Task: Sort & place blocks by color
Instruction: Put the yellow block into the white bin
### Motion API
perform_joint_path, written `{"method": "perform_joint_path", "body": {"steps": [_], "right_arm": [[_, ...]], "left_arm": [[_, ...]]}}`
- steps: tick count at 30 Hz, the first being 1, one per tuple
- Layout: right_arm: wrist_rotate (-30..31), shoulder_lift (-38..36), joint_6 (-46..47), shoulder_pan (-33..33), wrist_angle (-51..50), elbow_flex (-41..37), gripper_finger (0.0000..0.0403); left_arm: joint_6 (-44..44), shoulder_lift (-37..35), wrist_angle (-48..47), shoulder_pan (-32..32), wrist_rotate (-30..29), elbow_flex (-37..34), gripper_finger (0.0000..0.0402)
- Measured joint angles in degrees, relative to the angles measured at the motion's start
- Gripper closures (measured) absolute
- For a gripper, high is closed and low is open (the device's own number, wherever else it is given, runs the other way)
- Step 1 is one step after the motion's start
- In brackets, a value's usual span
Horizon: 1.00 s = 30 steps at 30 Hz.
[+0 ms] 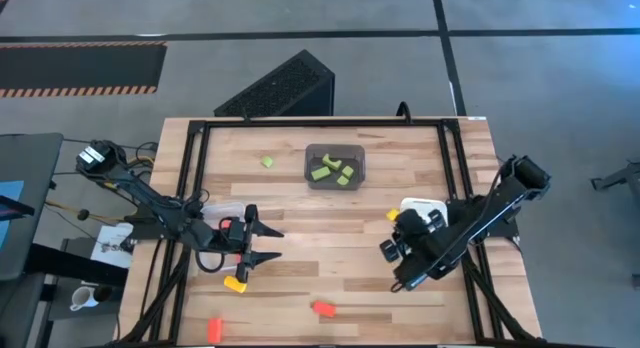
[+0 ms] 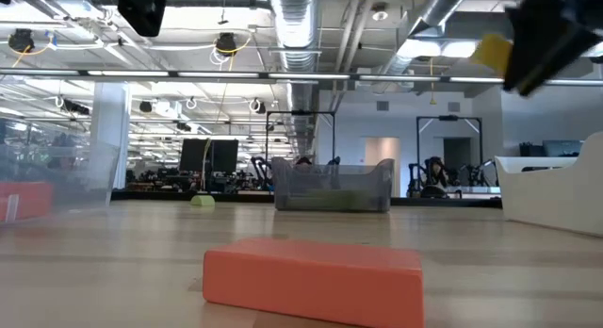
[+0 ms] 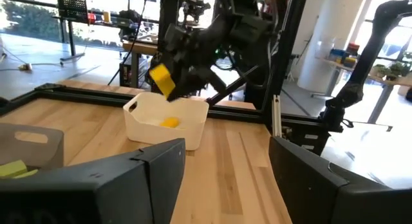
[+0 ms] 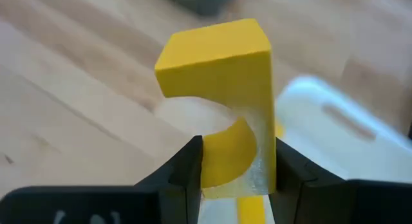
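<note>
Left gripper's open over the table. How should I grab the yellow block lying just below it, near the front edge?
Come straight down on the yellow block. It lies flat and apart from other blocks, just in front of the open left gripper, so a top-down pinch across its short sides looks best. Its exact shape is too small to tell. The right gripper is busy, holding a yellow arch block.

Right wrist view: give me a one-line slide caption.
Right gripper clamps a yellow arch block above the white bin on the wooden table.
</note>
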Motion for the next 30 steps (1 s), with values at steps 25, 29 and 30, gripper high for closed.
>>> {"method": "perform_joint_path", "body": {"steps": [25,29,30], "right_arm": [[-14.15,-22.51,6.68,2.37,19.56,-27.78,0.0175],[-16.64,-22.52,6.69,2.31,19.85,-27.72,0.0147],[-17.13,-22.52,6.69,2.31,19.91,-27.6,0.0145]], "left_arm": [[-0.48,0.07,-0.26,0.02,-0.3,-0.04,0.0192],[-0.5,0.07,-0.28,0.02,-0.38,-0.04,0.0192],[-0.5,0.07,-0.3,0.02,-0.38,-0.04,0.0192]]}}
